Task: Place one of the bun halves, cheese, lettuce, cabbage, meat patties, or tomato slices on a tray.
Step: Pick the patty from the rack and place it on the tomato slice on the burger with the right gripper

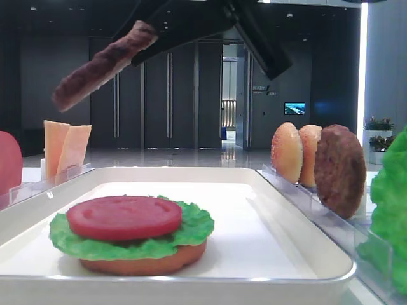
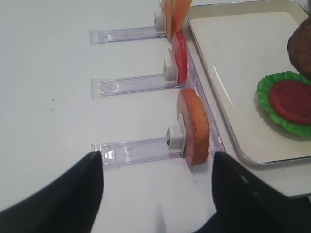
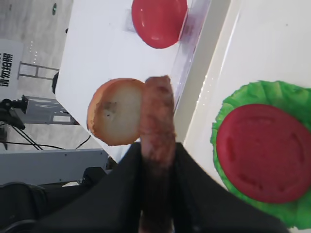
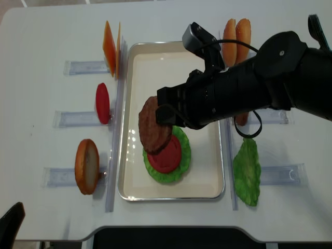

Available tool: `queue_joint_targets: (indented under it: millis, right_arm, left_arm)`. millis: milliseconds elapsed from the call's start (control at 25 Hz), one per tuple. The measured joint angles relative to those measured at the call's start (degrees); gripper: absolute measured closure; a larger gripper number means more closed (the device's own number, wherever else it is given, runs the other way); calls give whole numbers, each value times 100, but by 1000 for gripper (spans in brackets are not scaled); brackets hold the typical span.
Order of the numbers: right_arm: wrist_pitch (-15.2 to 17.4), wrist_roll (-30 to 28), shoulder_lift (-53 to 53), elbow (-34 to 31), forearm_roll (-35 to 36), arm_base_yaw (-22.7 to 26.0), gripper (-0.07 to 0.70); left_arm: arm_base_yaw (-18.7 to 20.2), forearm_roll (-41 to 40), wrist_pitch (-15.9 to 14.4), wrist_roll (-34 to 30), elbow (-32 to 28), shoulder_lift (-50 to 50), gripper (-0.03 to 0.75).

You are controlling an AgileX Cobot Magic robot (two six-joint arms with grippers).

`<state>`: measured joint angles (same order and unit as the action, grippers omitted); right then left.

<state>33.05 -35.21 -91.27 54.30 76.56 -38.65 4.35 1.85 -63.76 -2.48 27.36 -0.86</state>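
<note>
The right gripper (image 4: 162, 115) pinches a patty (image 4: 153, 125) by its rim, tilted, at frame center above the tray (image 4: 134, 78). It looks stiff, light and rough, so an edge grip should hold. The tray holds a bun (image 1: 143, 262), lettuce (image 4: 182, 156) and tomato (image 4: 168, 157) stacked; the left gripper (image 2: 158, 194) hangs wide and empty.

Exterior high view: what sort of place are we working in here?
Probably a demo table in a large lobby or exhibition hall: dark tall wall panels and a wall screen lie behind, with toy burger parts in clear racks around a white tray.
</note>
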Motion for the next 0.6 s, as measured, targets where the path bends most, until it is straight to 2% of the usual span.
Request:
queue_joint_targets:
  millis: [160,280,600]
  right_arm:
    - [53,-1060,0,-239,969,0,520]
    - [209,-1772,0,-286,1486,0,520]
    - [427,-3024,-128,-602,2540,0,520]
  left_arm:
    - [0,0,0,0,0,0,181]
    - [17,0,0,0,0,0,181]
    - [17,0,0,0,0,0,181]
